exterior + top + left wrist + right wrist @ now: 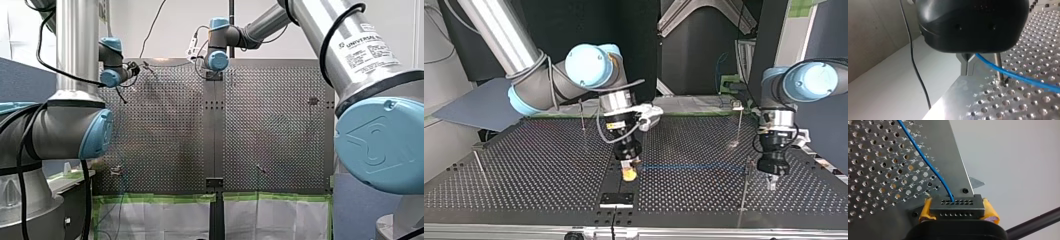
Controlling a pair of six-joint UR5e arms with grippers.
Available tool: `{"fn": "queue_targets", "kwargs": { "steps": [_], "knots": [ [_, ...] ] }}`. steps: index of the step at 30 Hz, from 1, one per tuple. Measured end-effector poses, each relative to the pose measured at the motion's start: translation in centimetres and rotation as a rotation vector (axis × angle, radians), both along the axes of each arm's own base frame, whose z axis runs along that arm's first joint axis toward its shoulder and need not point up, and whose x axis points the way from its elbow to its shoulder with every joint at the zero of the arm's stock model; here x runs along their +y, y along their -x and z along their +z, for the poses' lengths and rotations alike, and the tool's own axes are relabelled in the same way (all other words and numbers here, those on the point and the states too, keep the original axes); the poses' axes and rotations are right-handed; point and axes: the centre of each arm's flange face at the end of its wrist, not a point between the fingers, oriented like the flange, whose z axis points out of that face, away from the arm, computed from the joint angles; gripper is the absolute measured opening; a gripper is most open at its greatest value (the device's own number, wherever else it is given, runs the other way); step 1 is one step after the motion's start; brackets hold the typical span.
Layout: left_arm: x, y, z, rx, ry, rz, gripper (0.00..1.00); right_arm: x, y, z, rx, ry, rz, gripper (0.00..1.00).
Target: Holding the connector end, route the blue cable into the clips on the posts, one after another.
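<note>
Two claws: right claw (958, 210) pinches connector (957, 205) of blue cable (930, 166); left claw (967, 65) state unclear.

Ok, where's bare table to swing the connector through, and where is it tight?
Top view: the perforated table is bare between the left-edge post and my right gripper. Also bare: between the black bracket and the near post, camera-side of the blue cable. Tight around my left gripper, where cable and that post crowd.
</note>
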Motion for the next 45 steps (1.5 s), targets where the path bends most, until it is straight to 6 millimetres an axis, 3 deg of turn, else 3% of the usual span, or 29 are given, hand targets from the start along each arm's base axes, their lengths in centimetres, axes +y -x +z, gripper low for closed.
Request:
{"fn": "queue_targets", "kwargs": {
  "steps": [9,10,11,16,17,32,45],
  "knots": [
    [1.0,-0.8,-1.6,0.030,0.008,0.018,0.00,-0.8,0.0,-1.0,0.009,-0.011,-0.012,0.00],
    [1.0,-0.8,-1.7,0.031,0.008,0.017,0.15,-0.8,0.0,-1.1,0.010,-0.011,-0.012,0.00],
    [1.1,-0.9,-1.7,0.032,0.008,0.017,0.22,-0.8,0.0,-1.2,0.012,-0.012,-0.012,0.00],
    [1.3,-0.9,-1.8,0.030,0.007,0.019,0.22,-1.0,-0.2,-1.9,0.022,-0.018,-0.009,0.00],
    [1.3,-0.9,-1.8,0.030,0.007,0.020,1.00,-1.0,-0.3,-2.1,0.024,-0.019,-0.009,0.00],
    [1.5,-0.4,-1.8,0.067,0.045,0.046,1.00,-1.2,-0.4,-2.7,0.034,-0.026,-0.007,0.00],
    [-0.9,1.6,-0.7,0.127,0.003,0.006,1.00,-1.2,-0.4,-2.8,0.038,-0.028,-0.007,0.00]
  ]
}}
